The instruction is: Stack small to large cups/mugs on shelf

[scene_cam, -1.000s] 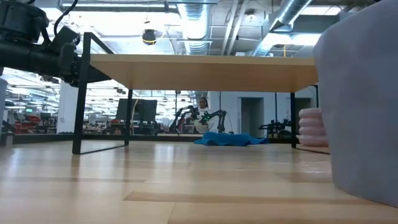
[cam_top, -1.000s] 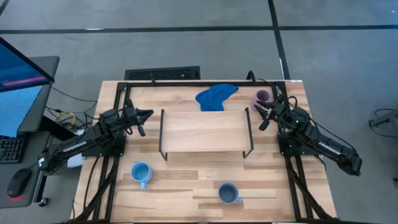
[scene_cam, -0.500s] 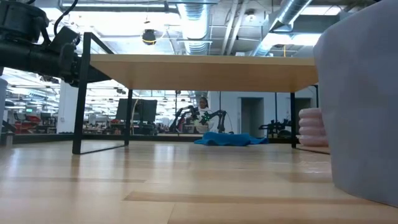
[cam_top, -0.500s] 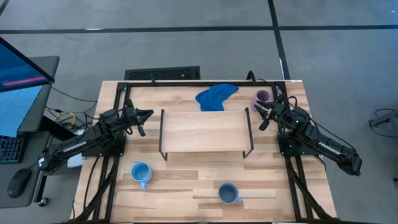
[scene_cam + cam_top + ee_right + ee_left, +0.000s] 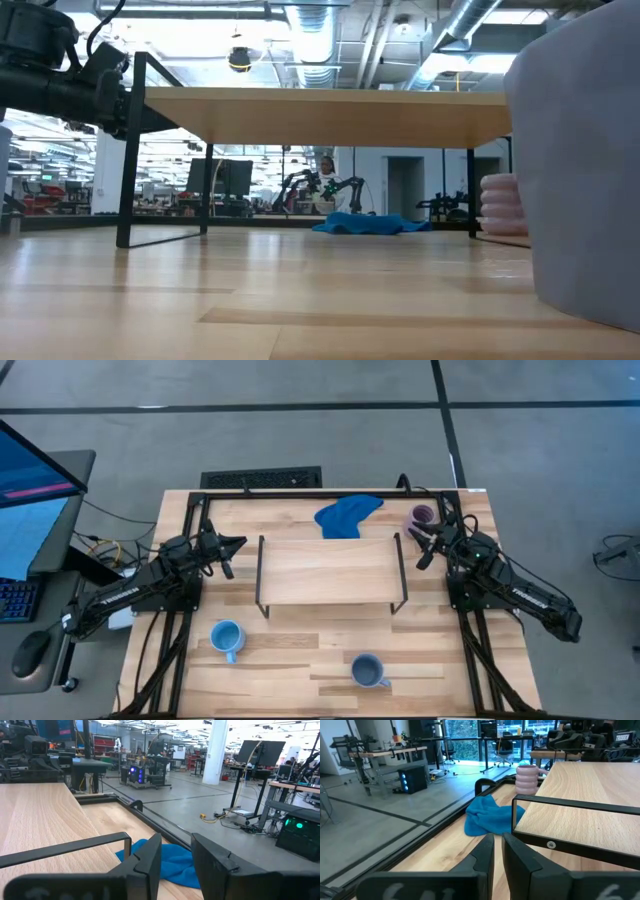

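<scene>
A: How are the grippers seen?
B: The left gripper (image 5: pixel 498 851) is nearly pressed together, the right gripper (image 5: pixel 176 851) parted; nothing is held.

A: And the mugs?
B: Lilac mug (image 5: pixel 423 515) behind the shelf (image 5: pixel 330 570), sky mug (image 5: pixel 226 637) and grey mug (image 5: pixel 366 669) in front, shown only from above.

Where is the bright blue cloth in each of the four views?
High view: blue cloth at the table's far edge, behind the shelf.
Low view: cloth small, centre, seen under the shelf board.
Left wrist view: cloth centre, beside the shelf corner.
Right wrist view: cloth behind the fingers.
Shared landmark: the shelf.
</scene>
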Action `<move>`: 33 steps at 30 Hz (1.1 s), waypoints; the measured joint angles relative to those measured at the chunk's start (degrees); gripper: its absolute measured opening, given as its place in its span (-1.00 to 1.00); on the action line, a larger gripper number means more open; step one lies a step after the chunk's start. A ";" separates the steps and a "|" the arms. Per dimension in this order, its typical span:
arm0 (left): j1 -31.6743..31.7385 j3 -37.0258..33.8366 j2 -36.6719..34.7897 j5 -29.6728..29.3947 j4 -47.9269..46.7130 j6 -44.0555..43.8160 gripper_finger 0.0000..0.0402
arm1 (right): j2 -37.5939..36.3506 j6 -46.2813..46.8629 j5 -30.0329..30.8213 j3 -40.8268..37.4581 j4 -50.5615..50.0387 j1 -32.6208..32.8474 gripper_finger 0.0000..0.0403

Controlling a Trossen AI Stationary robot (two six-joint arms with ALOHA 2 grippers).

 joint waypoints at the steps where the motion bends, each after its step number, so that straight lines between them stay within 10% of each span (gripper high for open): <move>1: 0.00 0.01 0.00 0.02 0.00 -0.10 -0.86 | 0.00 0.03 -0.01 -0.01 0.00 0.01 -0.36; 20: 0.00 0.00 -0.02 0.00 -0.01 -0.01 -0.86 | 11.33 6.27 3.75 25.95 -7.33 0.04 -0.37; 33: 0.00 0.00 -0.02 0.00 -0.02 -0.04 -0.86 | 40.57 -2.39 19.56 62.50 -47.32 -0.40 -0.37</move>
